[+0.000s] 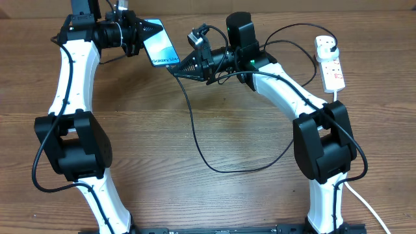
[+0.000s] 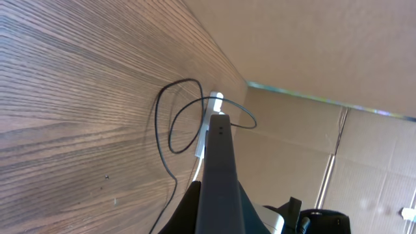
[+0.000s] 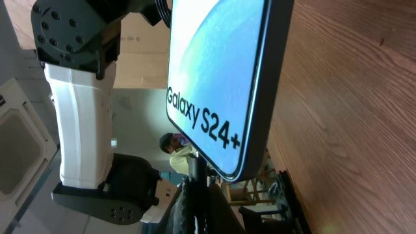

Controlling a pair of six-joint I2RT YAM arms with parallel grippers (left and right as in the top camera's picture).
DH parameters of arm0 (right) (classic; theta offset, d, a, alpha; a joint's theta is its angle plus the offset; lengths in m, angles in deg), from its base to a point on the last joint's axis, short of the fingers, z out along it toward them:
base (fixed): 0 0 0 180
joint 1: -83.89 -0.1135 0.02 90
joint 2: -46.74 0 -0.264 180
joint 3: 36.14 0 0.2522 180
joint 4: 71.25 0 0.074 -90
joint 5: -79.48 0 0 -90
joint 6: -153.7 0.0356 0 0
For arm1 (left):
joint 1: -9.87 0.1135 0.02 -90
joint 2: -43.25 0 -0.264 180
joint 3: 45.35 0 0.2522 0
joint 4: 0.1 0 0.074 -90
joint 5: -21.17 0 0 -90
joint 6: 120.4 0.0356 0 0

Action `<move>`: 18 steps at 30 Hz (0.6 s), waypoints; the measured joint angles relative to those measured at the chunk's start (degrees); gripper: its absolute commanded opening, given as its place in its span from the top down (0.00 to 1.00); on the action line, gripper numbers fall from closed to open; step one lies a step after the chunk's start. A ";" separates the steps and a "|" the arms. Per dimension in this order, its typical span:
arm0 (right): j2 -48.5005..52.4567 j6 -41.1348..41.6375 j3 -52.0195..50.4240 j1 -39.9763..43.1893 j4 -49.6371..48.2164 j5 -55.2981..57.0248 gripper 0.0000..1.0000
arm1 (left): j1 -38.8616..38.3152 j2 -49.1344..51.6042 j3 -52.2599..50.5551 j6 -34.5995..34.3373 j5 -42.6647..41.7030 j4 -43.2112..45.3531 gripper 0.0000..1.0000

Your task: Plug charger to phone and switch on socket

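Note:
My left gripper is shut on the phone and holds it tilted above the table, "Galaxy" text showing. In the left wrist view the phone's dark edge runs up from the jaws. My right gripper is shut on the charger's connector tip, which meets the phone's bottom edge. The black cable loops over the table to the black plug seated in the white socket at the far right. The socket's switch state cannot be made out.
The socket's thick white cord runs off the front right corner. The cable loop lies between both arm bases. Cardboard walls stand beyond the table edge.

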 measured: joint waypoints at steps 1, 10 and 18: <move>0.00 0.13 0.00 0.02 0.02 0.20 0.96 | 0.00 0.00 0.00 -0.13 0.22 0.00 0.96; 0.00 0.63 0.00 0.02 0.02 1.05 0.96 | 0.00 0.00 0.00 -0.79 1.25 0.02 0.96; 0.00 1.49 0.00 0.04 0.00 1.64 0.96 | 0.04 0.00 0.00 -1.22 1.70 0.00 0.96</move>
